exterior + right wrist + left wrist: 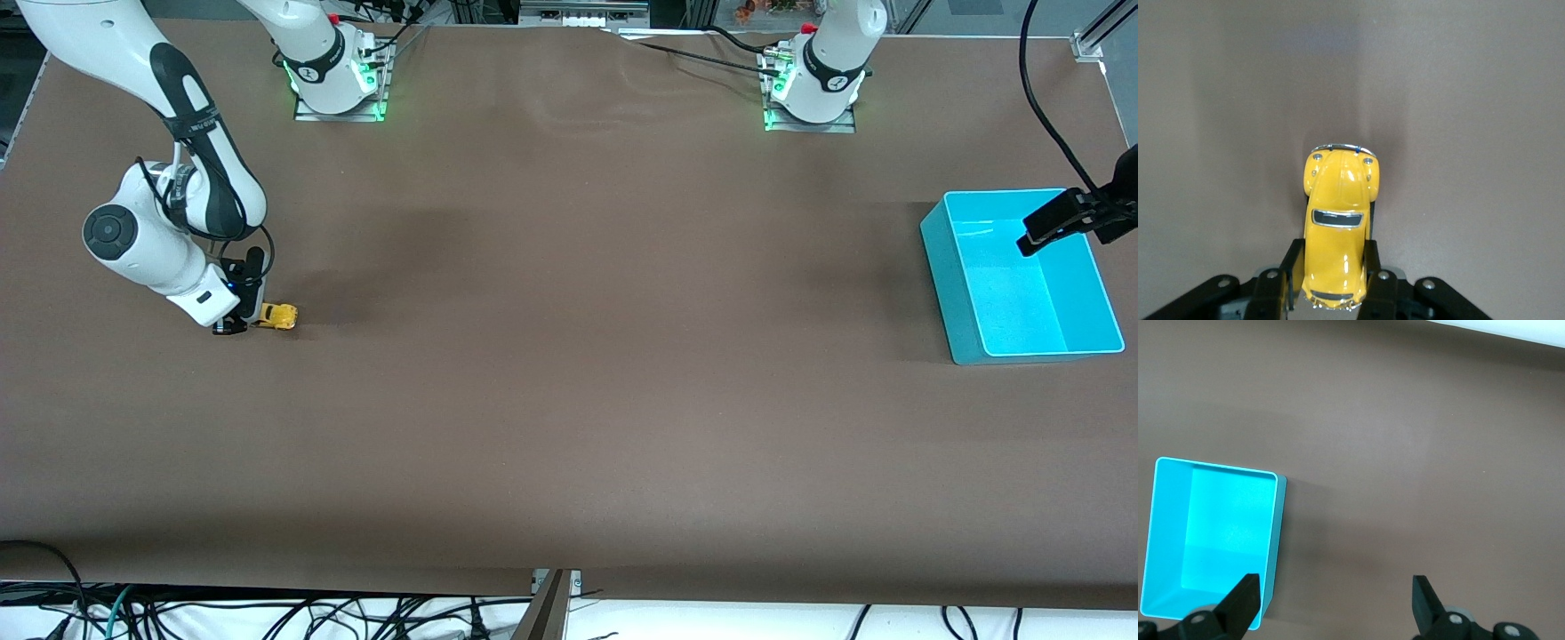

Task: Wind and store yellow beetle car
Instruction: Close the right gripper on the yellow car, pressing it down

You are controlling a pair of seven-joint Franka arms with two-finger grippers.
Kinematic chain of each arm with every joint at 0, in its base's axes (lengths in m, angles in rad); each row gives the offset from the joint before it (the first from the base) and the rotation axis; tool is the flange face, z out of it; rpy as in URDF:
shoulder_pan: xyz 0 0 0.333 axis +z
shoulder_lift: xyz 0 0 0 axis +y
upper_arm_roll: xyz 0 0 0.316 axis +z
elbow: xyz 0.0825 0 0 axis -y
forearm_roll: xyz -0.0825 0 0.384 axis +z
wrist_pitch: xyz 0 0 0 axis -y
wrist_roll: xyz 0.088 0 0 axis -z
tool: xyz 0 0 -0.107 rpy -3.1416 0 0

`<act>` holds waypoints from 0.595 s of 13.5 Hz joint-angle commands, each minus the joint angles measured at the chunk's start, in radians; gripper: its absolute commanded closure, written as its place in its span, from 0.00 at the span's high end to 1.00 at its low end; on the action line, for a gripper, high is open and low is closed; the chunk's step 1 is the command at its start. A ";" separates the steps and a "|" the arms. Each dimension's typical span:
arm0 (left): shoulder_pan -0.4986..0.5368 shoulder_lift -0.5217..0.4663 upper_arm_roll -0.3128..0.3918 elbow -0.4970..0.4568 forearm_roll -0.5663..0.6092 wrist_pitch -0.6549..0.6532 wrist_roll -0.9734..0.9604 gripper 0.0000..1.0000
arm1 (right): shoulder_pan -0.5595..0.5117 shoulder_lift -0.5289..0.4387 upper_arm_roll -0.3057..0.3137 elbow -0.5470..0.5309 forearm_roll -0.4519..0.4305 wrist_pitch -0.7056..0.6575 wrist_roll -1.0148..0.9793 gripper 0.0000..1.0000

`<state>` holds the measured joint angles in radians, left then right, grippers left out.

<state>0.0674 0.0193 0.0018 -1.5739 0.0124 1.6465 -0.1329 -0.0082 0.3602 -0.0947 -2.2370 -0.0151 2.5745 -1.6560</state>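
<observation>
Yellow beetle car (pixel 1338 233) | right fingers (pixel 1371 267) clamp it | left fingers (pixel 1245 597) apart over bin (pixel 1275 540)

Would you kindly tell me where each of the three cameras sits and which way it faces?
Front view: high across the brown table, facing both arm bases; shows both arms, the small yellow beetle toy car and the open turquoise plastic bin.
Left wrist view: on the left arm, looking down over the bin; the open left gripper shows.
Right wrist view: on the right arm, looking down at the car; the right gripper is shut on its sides.
Shared: front and left wrist show the bin; front and right wrist show the car.
</observation>
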 commanded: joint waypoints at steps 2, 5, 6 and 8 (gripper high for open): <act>-0.003 0.013 0.004 0.045 -0.020 -0.017 0.018 1.00 | 0.004 -0.015 0.018 -0.027 0.012 0.024 0.002 0.05; -0.001 0.013 0.004 0.045 -0.020 -0.017 0.019 1.00 | 0.023 -0.012 0.058 -0.024 0.012 0.039 0.042 0.05; 0.000 0.013 0.004 0.045 -0.020 -0.017 0.021 1.00 | 0.043 -0.014 0.061 -0.021 0.012 0.039 0.064 0.05; 0.008 0.014 0.006 0.045 -0.020 -0.017 0.022 1.00 | 0.070 -0.007 0.061 -0.021 0.012 0.044 0.081 0.05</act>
<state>0.0683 0.0195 0.0031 -1.5603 0.0124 1.6465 -0.1329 0.0422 0.3612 -0.0335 -2.2397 -0.0147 2.5955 -1.5945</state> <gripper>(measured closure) 0.000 0.608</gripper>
